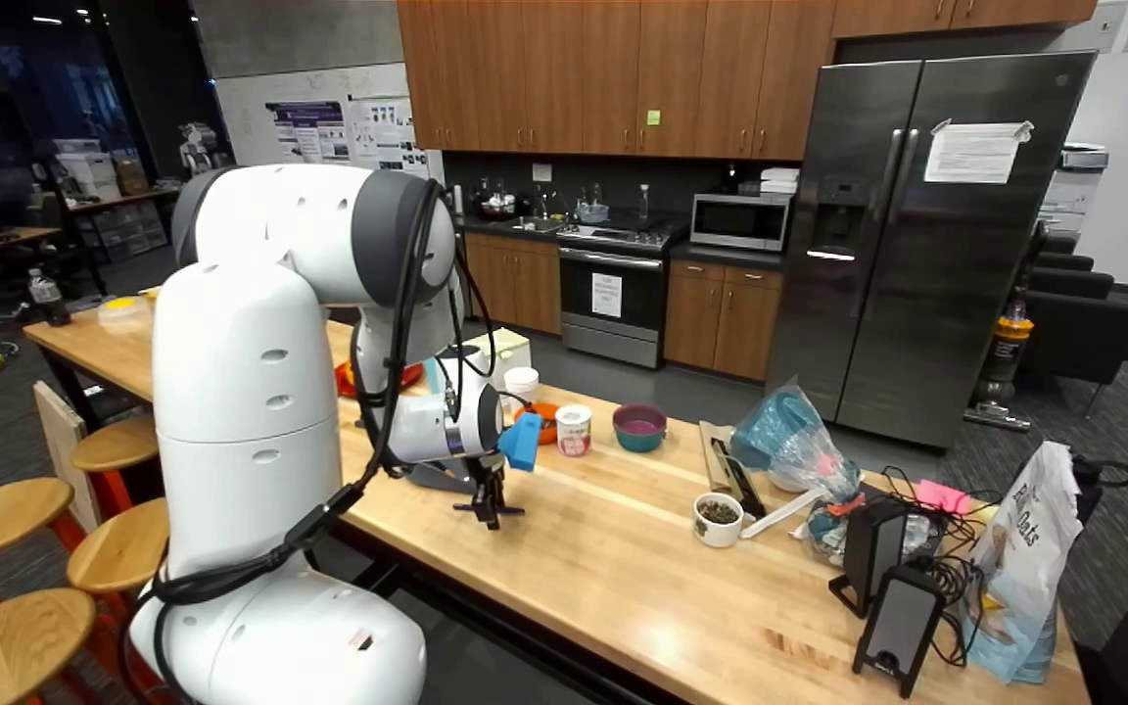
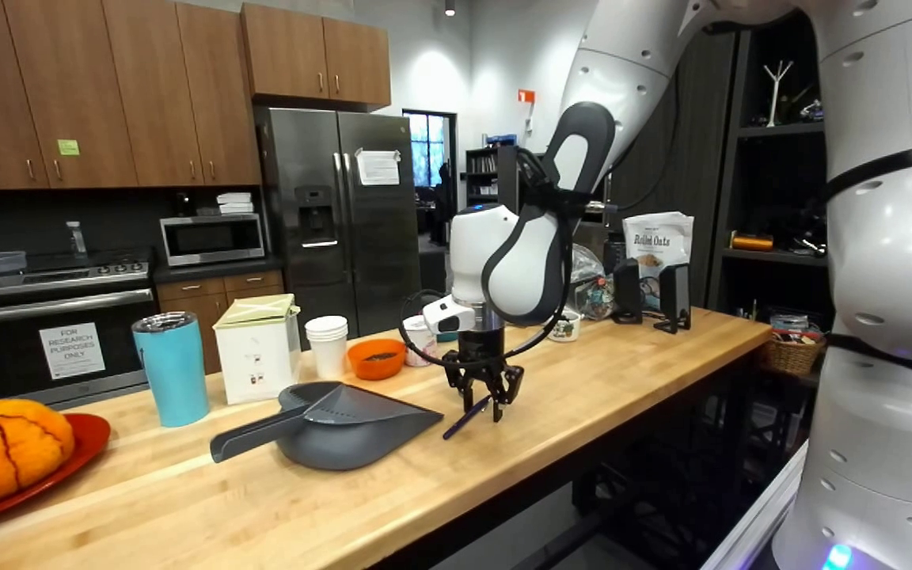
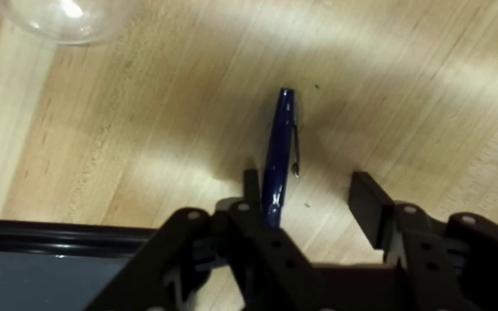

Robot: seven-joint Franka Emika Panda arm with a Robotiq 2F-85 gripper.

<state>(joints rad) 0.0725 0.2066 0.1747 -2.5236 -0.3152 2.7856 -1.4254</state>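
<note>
Over the table (image 2: 266,507), my gripper (image 3: 307,201) stands spread about the pen (image 3: 278,160); reaching seems done, gripping is left.

"FOR RESEARCH PURPOSES ONLY" is printed in capitals, over four lines, on a white paper sign (image 2: 72,351) fixed to the oven door (image 2: 5,360). The words "Rolled Oats" are shown on the front of a white pouch bag (image 2: 656,252); in both exterior views "Oats" can be made out on it. The print on the sheet (image 1: 975,154) attached to the refrigerator (image 1: 961,264), on the wall posters (image 1: 309,132) and on the red-and-white canister (image 1: 574,431) is too small to be read.
</note>
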